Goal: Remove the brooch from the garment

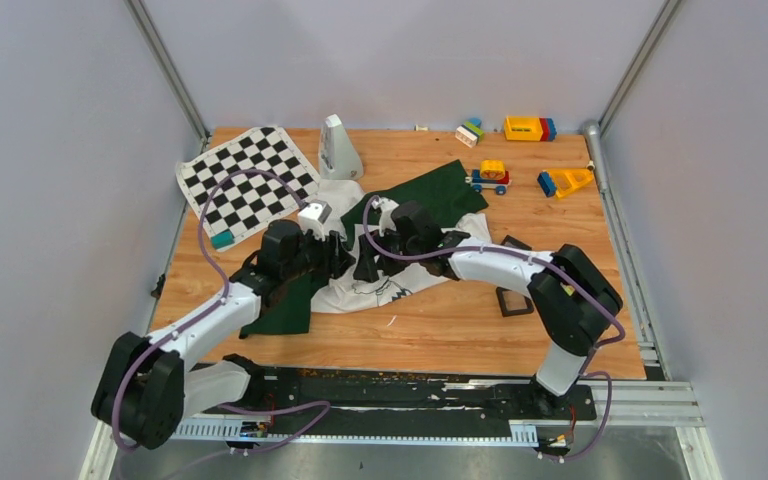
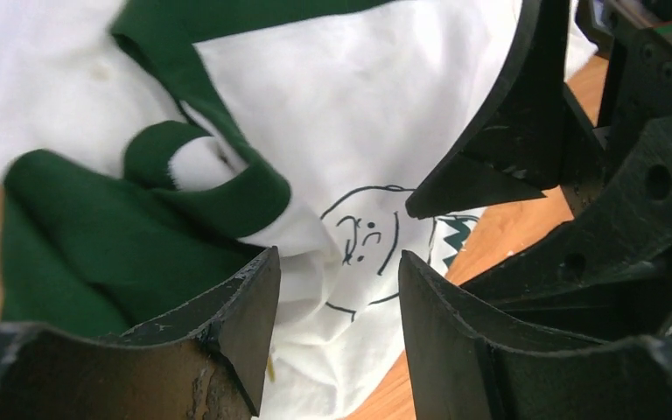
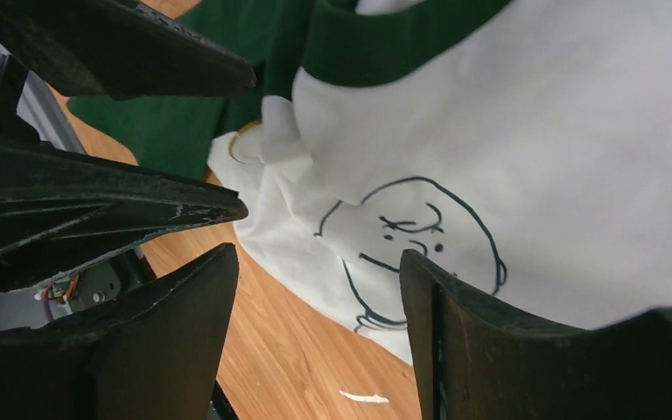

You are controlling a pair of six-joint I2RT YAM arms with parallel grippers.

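Note:
The garment [image 1: 415, 270], a white T-shirt with dark green sleeves and a line-drawn cartoon face [image 3: 420, 236], lies crumpled at the table's middle. Both grippers meet over its left part, tips almost touching. My left gripper [image 2: 337, 289] is open above the white chest cloth, nothing pinched between its fingers. A tiny yellowish sliver, the brooch [image 2: 270, 369], shows on the cloth beside its left finger. In the right wrist view the brooch [image 3: 247, 131] is a small gold arc on a fold between the left gripper's tips. My right gripper [image 3: 315, 262] is open over the shirt's edge and bare wood.
A chequered mat [image 1: 250, 180] lies at the back left beside a white pointed object [image 1: 340, 150]. Toy blocks and a toy car [image 1: 488, 177] sit at the back right. A small black square tray [image 1: 513, 300] rests right of the shirt. A white scrap [image 3: 363, 398] lies on the wood.

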